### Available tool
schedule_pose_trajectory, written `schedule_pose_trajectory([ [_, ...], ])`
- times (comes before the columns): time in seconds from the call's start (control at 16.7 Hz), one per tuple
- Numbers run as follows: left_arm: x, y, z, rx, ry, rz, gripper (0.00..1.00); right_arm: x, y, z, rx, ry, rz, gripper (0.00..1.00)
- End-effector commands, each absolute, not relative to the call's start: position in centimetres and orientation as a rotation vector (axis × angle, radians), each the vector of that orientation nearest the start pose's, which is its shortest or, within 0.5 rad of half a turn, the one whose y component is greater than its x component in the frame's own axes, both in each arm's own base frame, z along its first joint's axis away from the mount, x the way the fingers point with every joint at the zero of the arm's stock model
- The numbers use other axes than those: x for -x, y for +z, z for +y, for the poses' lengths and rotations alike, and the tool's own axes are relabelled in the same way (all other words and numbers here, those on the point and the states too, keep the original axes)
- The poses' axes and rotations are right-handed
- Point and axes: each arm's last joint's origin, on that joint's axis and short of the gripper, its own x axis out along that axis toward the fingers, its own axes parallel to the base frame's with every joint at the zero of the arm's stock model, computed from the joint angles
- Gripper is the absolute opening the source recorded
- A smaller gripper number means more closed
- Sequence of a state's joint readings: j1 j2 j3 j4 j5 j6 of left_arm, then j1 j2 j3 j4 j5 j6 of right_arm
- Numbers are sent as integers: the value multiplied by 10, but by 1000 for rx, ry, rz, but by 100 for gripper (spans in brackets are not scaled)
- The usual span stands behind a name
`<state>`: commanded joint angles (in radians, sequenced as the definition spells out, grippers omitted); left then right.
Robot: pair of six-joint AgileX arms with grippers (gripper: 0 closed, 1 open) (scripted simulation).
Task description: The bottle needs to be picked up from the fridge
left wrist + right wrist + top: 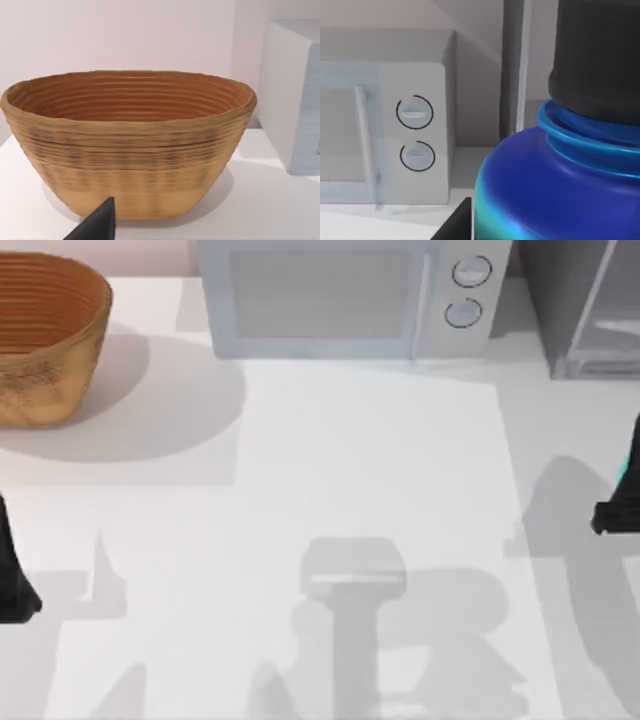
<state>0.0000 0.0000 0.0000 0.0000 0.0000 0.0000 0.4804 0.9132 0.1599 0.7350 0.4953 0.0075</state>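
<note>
The bottle [555,190] looms close in the right wrist view, with a deep blue body, cyan sheen and black screw cap. A dark finger [454,226] lies against its side. From above, my right gripper [615,515] sits at the table's right edge, in front of and apart from the fridge [590,300], with a cyan sliver of the bottle [623,475] beside it. The fridge's pale frame [512,70] rises behind the bottle. My left gripper [15,585] is parked at the left edge.
A pale microwave [330,295] with two round knobs stands at the back centre, left of the fridge. A woven brown basket [45,340] occupies the back left corner and stands just ahead of the left wrist camera as a wide basket [130,145].
</note>
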Motion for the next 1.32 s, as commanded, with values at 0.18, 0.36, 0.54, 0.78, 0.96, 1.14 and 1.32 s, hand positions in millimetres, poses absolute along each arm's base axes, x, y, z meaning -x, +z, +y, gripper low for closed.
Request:
schedule_pose_trajectory([
  [0.18,-106,160,-1,0,0,0,100,-178,173,105,14,-7,10,0],
  [0.36,-106,160,-1,0,0,0,100,-180,156,140,11,-5,6,0],
  [0.54,-106,160,-1,0,0,0,100,-175,137,169,7,-4,2,0],
  [0.78,-106,160,-1,0,0,0,100,-166,116,193,3,-2,-1,0],
  [0.96,-106,160,-1,0,0,0,100,-162,110,199,0,-2,-3,0],
  [1.14,-106,160,-1,0,0,0,100,-162,110,199,0,-2,-3,0],
  [1.32,-106,160,-1,0,0,0,100,-166,108,198,3,-6,0,0],
])
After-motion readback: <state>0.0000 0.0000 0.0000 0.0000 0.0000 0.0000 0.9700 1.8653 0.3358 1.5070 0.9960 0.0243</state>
